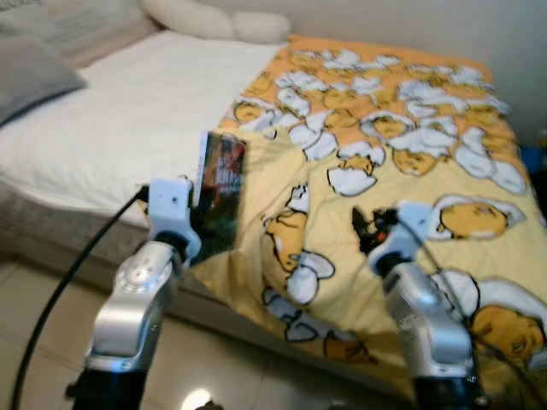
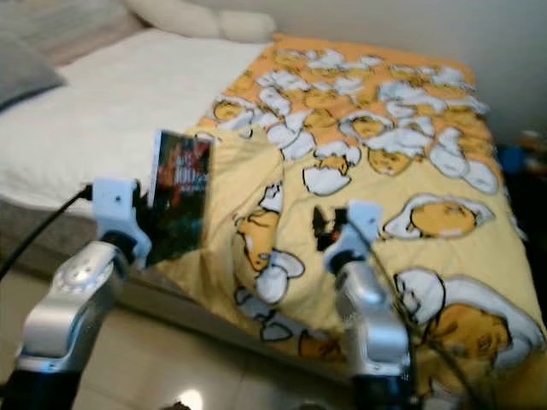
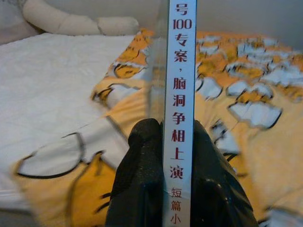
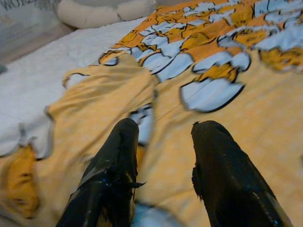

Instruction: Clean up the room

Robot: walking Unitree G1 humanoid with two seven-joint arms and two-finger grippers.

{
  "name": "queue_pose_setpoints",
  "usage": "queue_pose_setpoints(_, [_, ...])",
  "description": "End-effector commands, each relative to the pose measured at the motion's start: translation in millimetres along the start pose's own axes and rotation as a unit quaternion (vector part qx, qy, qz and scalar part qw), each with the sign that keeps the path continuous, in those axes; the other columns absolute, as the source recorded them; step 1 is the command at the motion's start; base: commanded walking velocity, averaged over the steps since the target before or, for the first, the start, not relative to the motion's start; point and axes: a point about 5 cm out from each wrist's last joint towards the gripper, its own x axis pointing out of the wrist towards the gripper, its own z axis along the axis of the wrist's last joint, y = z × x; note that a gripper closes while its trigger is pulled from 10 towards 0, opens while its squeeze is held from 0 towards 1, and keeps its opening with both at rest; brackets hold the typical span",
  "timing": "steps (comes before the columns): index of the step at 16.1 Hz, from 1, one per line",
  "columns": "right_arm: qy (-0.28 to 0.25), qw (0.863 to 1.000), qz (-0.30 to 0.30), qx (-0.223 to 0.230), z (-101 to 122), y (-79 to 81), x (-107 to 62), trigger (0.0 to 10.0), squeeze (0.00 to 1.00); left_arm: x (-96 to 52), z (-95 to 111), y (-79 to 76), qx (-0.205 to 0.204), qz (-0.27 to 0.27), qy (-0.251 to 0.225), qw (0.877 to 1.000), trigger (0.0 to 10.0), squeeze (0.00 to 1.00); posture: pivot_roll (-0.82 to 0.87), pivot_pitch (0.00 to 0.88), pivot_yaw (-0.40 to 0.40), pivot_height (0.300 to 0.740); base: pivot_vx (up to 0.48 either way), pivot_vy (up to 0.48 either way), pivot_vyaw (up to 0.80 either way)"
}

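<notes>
While we stand at the near edge of the bed (image 1: pixel 111 128), the eye views show our left gripper (image 1: pixel 198 224) clamped on a book (image 1: pixel 220 192), held upright above that edge where the white sheet meets the yellow blanket (image 1: pixel 402 162). The book's long axis runs up and down, its dark cover facing us. The blanket hangs over the near edge toward the floor (image 1: pixel 43 299), which lies bare below our arms. Pillows (image 1: pixel 214 21) lie along the far side by the wall. Our right gripper (image 1: pixel 366 229) hovers over the blanket.

In the left wrist view, both fingers (image 3: pixel 139 175) press the book's white spine (image 3: pixel 182 94), which stands straight up between them with printed characters running down it.

In the right wrist view, our fingers (image 4: pixel 118 156) stand apart with nothing between them, above the blanket.
</notes>
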Motion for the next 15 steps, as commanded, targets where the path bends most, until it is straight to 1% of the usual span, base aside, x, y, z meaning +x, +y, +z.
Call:
queue_pose_setpoints(1, [-0.006,1.0,-0.006,-0.005,4.3,-3.4,0.5,10.0,0.0,3.3,12.0,-1.9,0.004,-0.004,-0.025,1.0,10.0,0.0,0.0,0.0,0.018,0.74,0.0,0.446,-0.8])
queue_pose_setpoints(12, [-0.003,1.0,-0.013,-0.003,2.0,-3.6,2.1,10.0,0.0,3.4,8.1,-0.8,0.009,0.001,-0.013,1.0,10.0,0.0,0.0,0.0,0.016,0.74,0.0,0.443,-0.8])
queue_pose_setpoints(15, [0.0,1.0,-0.02,-0.001,0.8,-6.8,2.1,10.0,0.0,4.3,8.4,-0.3,0.009,0.005,-0.013,1.0,10.0,0.0,0.0,0.0,0.015,0.74,0.0,0.439,-0.8])
